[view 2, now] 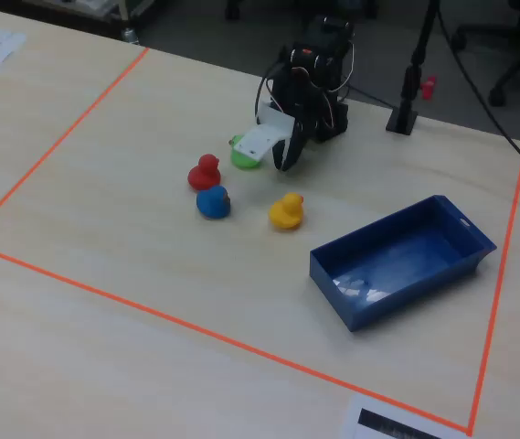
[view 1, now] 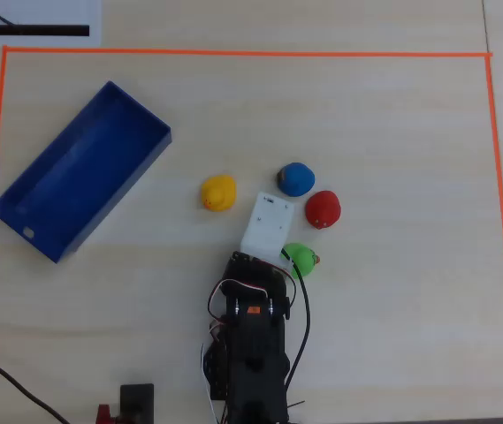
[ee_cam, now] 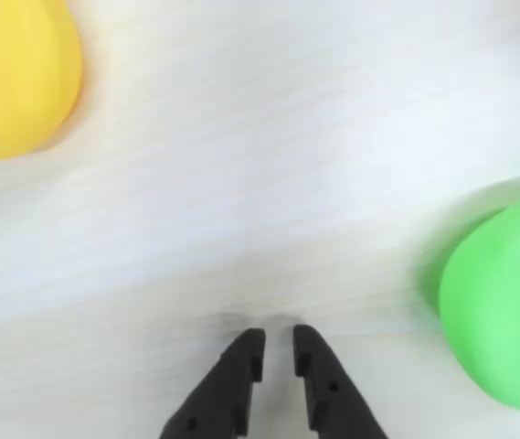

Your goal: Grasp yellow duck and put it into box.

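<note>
Tool (ee_cam: pixel 278 340) is hanging low over the bench (ee_cam: pixel 269 183), fingers nearly together, gripping nothing. Green duck (ee_cam: pixel 506 306) is sitting just right of it in the wrist view, yellow duck (ee_cam: pixel 17 78) lying farther off upper left. Box (view 1: pixel 81 170) is sitting empty well apart, left overhead

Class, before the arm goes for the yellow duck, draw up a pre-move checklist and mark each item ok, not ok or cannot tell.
1. Pincer empty: ok, nothing between the fingers.
2. Pincer open enough for the duck: not ok, fingers nearly closed.
3. Yellow duck free of its neighbours: ok, standing apart from the blue duck.
4. Pincer lined up on the yellow duck: not ok, the duck sits at upper left in the wrist view.
5. Green duck clear of the pincer: ok, but close.
6. Blue box empty: ok.
</note>
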Motion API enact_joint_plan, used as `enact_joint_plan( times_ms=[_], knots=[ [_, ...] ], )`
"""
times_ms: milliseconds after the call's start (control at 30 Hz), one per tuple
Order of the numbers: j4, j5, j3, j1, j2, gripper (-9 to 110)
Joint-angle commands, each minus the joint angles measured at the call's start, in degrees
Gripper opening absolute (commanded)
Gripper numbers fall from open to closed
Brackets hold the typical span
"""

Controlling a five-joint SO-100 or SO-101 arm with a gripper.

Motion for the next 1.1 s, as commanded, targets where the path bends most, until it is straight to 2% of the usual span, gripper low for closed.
enact_joint_plan(
  times_ms=[0,533,600,667,900,1067],
  knots=[
    [1.32,0.26,-0.44,0.18,-0.09,0],
    [1.41,-0.97,-0.44,0.09,-0.09,0],
    [1.41,-0.7,-0.44,0.09,-0.09,12],
    [1.41,-0.62,-0.44,0.09,-0.09,18],
    [1.41,-0.18,-0.44,0.09,-0.09,15],
    [1.23,0.62,-0.44,0.09,-0.09,37]
  ],
)
